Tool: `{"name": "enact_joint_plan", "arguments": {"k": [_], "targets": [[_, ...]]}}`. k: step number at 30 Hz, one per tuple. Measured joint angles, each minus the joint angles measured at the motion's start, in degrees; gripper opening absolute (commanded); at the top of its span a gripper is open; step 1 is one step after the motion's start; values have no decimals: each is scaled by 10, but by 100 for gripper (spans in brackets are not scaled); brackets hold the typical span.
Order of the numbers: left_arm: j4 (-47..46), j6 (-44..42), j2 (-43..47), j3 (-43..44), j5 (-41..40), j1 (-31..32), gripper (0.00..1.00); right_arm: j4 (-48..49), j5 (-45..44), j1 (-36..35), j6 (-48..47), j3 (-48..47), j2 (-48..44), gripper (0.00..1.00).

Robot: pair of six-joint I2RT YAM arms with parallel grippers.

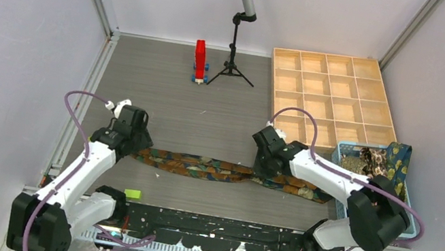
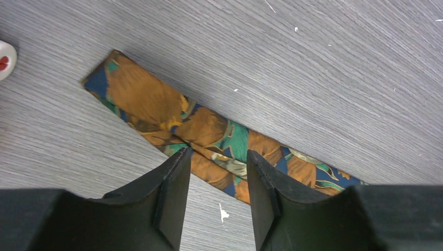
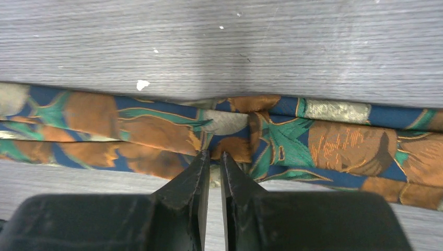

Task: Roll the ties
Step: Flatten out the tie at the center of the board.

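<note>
Judging by its lie, the tie (image 1: 212,168) is stretched flat on the tabletop (image 1: 207,116), running leftward from the basket (image 1: 347,146), to ready it for rolling; my left fingers (image 2: 175,183) stand apart, straddling the end farthest from the basket, likely to start the roll; my right fingers (image 3: 196,178), nearer the basket, are almost together at the tie's edge; whether they pinch cloth I cannot tell.

We're seeing a smooth printed cloth tie (image 3: 130,125) on a matt grey wood-grain bench (image 2: 324,68). There's also a pale bare-wood compartment tray (image 1: 334,89), a light blue plastic basket (image 1: 342,146) and a matt black plastic left end effector (image 2: 219,157).
</note>
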State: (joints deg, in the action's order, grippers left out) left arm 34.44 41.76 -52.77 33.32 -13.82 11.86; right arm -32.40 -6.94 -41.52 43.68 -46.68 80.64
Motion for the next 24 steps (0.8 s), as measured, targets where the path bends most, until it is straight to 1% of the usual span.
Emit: {"name": "enact_joint_plan", "arguments": {"k": [5, 8, 9, 12, 18, 24], "targets": [[-19, 24, -34, -7, 21, -6, 42, 30, 7, 0, 7, 38, 22, 17], [-43, 46, -57, -24, 35, -7, 41, 49, 5, 0, 22, 56, 14, 16], [-64, 62, -83, -38, 51, -7, 40, 65, 0, 0, 38, 73, -1, 16], [-84, 70, -105, -42, 64, -7, 38, 70, -10, -1, 53, 78, -3, 15], [-171, 75, -175, -31, 92, -7, 37, 80, -59, 5, 87, 53, 27, 14], [-237, 72, -263, 20, 115, -7, 33, 65, -130, 17, 85, 8, 68, 12]]}}
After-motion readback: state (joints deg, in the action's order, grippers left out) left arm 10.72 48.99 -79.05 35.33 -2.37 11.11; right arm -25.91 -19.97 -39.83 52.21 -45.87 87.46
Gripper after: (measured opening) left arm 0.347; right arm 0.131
